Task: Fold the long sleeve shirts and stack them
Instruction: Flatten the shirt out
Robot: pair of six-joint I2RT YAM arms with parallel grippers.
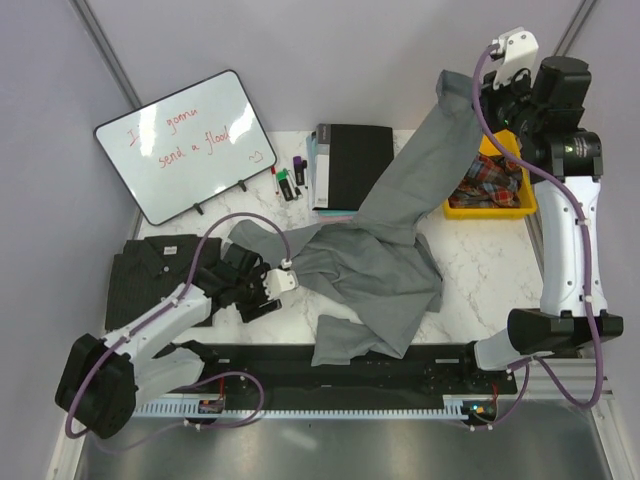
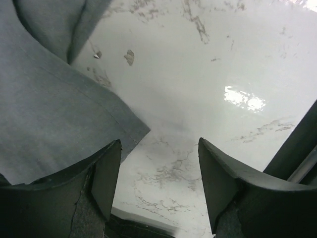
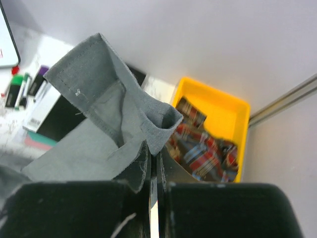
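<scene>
1. Your right pincer (image 3: 157,167): clamped tight on the cuffed sleeve end of the grey shirt (image 3: 99,144), raised at the far right over the yellow bin (image 3: 218,101) holding plaid cloth (image 3: 208,148).
2. Grey shirt: the sleeve runs down and left from that grip, past the right edge of the black book (image 1: 350,165). The body lies crumpled mid-table (image 1: 470,270), with one flap reaching the near edge.
3. Your left pincer (image 2: 158,145): jaws parted with nothing between them, low over bare marble. A grey hem lies just beside one finger.
4. Charcoal shirt (image 1: 150,270): folded flat at the left, partly under your left arm.
5. Whiteboard (image 1: 190,140) and markers (image 1: 290,180): far left.
</scene>
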